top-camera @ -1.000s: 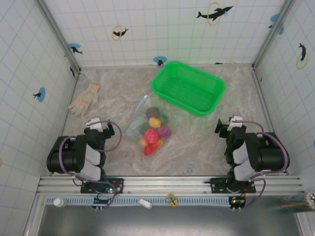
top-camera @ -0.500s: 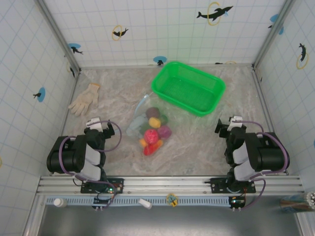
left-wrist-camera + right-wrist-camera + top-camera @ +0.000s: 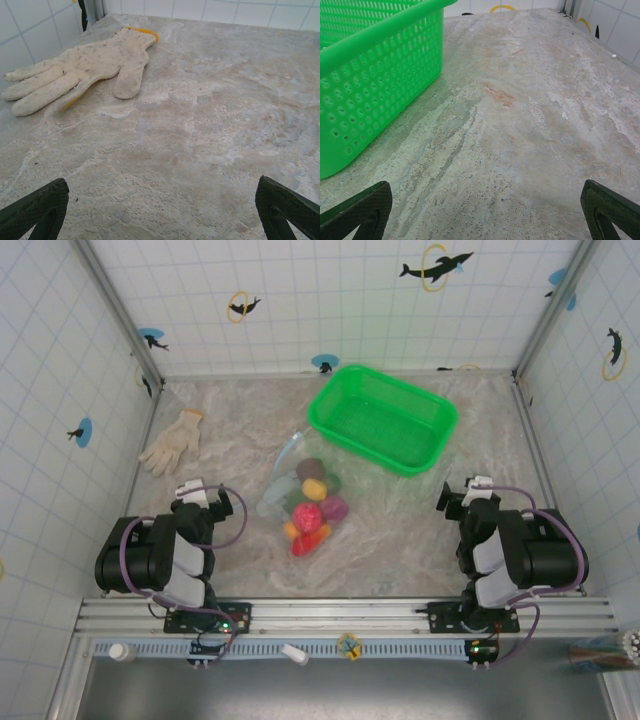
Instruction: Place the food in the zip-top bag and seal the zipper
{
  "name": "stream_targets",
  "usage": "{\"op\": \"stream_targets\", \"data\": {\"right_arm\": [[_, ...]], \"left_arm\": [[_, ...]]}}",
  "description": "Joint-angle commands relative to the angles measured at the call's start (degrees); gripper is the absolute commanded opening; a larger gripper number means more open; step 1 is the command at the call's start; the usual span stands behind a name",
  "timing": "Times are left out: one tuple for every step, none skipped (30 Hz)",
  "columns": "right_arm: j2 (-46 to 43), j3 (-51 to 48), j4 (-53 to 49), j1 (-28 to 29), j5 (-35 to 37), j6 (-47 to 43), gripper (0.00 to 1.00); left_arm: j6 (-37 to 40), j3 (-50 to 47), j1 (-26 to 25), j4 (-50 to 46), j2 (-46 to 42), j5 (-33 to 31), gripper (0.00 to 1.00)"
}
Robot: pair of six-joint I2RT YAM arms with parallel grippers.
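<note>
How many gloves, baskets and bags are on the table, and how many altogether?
White work glove: 1
Green mesh basket: 1
Clear zip-top bag: 1
Total: 3

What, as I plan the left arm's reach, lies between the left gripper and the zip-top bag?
Bare table, in the top external view, from the left gripper to the zip-top bag; the glove lies farther back.
</note>
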Motion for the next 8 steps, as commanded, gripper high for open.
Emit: {"op": "stream_targets", "data": {"right_arm": [[-0.3,-1.1,0.6,0.3,1.1,0.3,1.0],[-0.3,-1.1,0.6,0.2,1.0,0.3,1.0],[-0.3,-1.1,0.6,0.2,1.1,0.3,1.0],[-0.3,-1.1,0.6,0.2,1.1,0.3,1.0],[-0.3,-1.1,0.6,0.2,1.1,0.3,1.0],[-0.3,-1.1,0.6,0.2,1.1,0.3,1.0],[-0.3,-1.1,0.6,0.2,1.1,0.3,1.0],[-0.2,-1.1,0.6,0.3,1.1,0.3,1.0]], "left_arm": [[-0.9,-0.3,0.1,0.1,-0.2,-0.4,0.98],[-1.0,-0.3,0.1,0.2,-0.2,-0.4,0.98],[-0.9,-0.2,0.1,0.0,-0.2,-0.4,0.98],[-0.9,-0.1,0.1,-0.1,-0.1,-0.4,0.98],[-0.9,-0.1,0.1,-0.1,-0.2,-0.4,0.98],[-0.9,-0.1,0.2,-0.1,-0.1,-0.4,0.98],[-0.9,-0.2,0.1,0.0,-0.2,-0.4,0.98],[-0.9,-0.3,0.1,0.1,-0.2,-0.4,0.98]]}}
